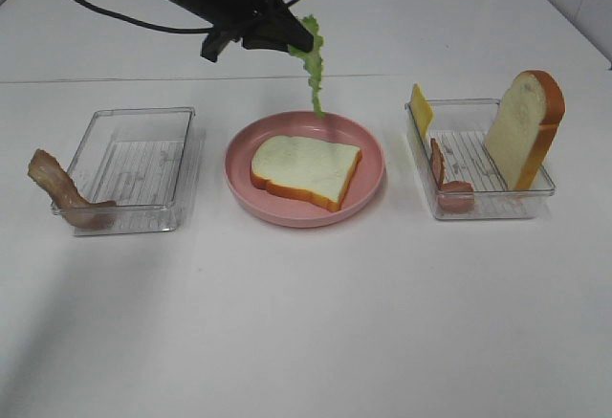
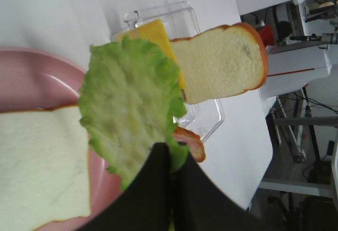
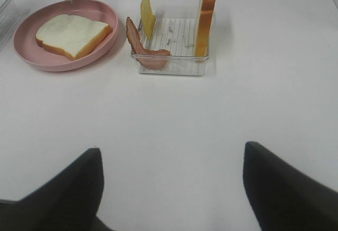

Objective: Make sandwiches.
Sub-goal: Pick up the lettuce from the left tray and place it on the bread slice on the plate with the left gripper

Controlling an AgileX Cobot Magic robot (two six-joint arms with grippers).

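Surface: white table [image 1: 306, 322]; the left wrist view alone catches metal frames [image 2: 293, 121] past its edge. Only the right wrist view shows the right gripper [image 3: 171, 188], jaws spread wide, holding nothing, clear tray [image 3: 174, 68] ahead of it. Left gripper [image 1: 282, 43] pinched tight on the lettuce leaf [image 1: 314, 74], which hangs from it above the pink plate [image 1: 370, 174], clear of the bread slice [image 1: 306, 169] lying there.
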